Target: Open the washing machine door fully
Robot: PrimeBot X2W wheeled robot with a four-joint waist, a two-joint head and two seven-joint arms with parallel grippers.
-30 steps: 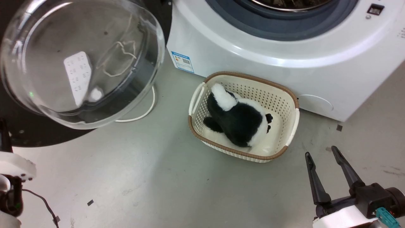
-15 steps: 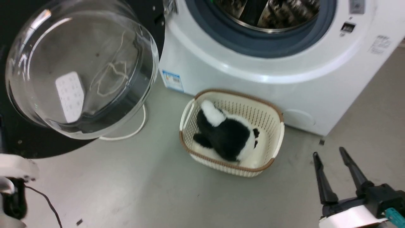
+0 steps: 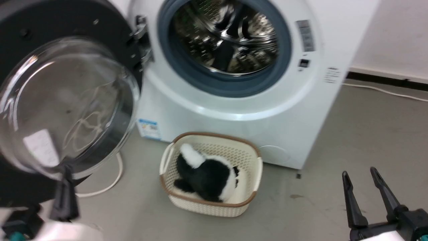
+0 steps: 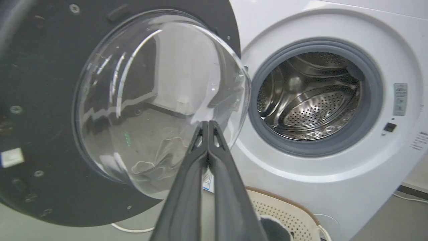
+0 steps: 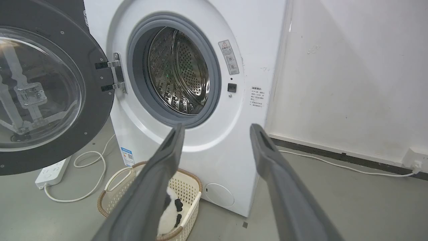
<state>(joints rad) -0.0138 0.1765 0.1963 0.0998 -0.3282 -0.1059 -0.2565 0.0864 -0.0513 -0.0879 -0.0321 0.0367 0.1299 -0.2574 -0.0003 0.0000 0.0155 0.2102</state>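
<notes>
The washing machine door (image 3: pixel 110 36), a black ring around a bulging clear glass bowl (image 3: pixel 63 107), stands swung wide to the left on its metal hinge (image 3: pixel 142 43). My left gripper (image 3: pixel 67 170) is shut with nothing in it, in front of the door's lower edge; whether it touches the door I cannot tell. In the left wrist view the door (image 4: pixel 40 83) is on the left, and the shut left gripper (image 4: pixel 208 123) lies over the bowl's right rim. My right gripper (image 3: pixel 358 172) is open at the lower right, far from the door (image 5: pixel 90 50). The right wrist view has the right gripper (image 5: pixel 217 127) before the washer front.
The steel drum opening (image 3: pixel 224 43) is uncovered. A cream basket (image 3: pixel 249 201) holding a black-and-white plush toy (image 3: pixel 204 174) sits on the floor against the washer. A white power strip (image 5: pixel 51 172) and cable (image 5: pixel 90 160) lie under the door. A wall (image 5: pixel 351 67) stands on the right.
The head camera has tilted up, so the drum and hinge have come into view. My left gripper's dark finger now shows at the door's lower edge. The right gripper stays open.
</notes>
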